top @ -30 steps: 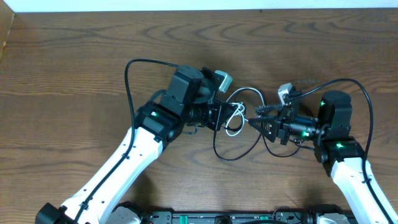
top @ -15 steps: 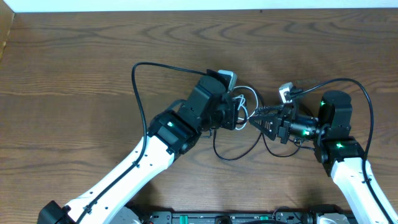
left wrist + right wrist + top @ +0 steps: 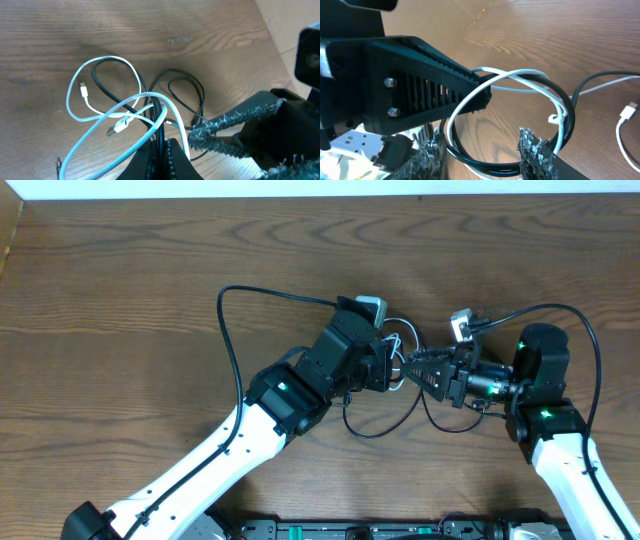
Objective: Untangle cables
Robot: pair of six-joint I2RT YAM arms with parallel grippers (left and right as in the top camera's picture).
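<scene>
Right now the cables [image 3: 150, 94] lie bunched on the wooden counter [image 3: 120, 300], a little toward 3 o'clock from its middle, and both arms meet over them — the left reaching in from 8 o'clock, the right from 3 o'clock.

The left pincer [image 3: 161, 142] is clamped on the bundle, with a black strand running into the narrow slot between its fingers. Beyond that grip the white cable [image 3: 107, 58] fans out toward 10 o'clock in a wide loop lying on the wood, and one of its small plugs [image 3: 116, 127] rests inside the loop. The black cable [image 3: 202, 97] curls into a smaller loop toward 1 o'clock.

The right pincer [image 3: 480, 142] stands spread apart, with a black ring and a white strand passing through the gap between its taped fingers [image 3: 530, 145] — neither finger is visibly pressing on them. The ribbed tip of the left finger [image 3: 420, 85] pokes in at 10 o'clock, touching the white strand.
</scene>
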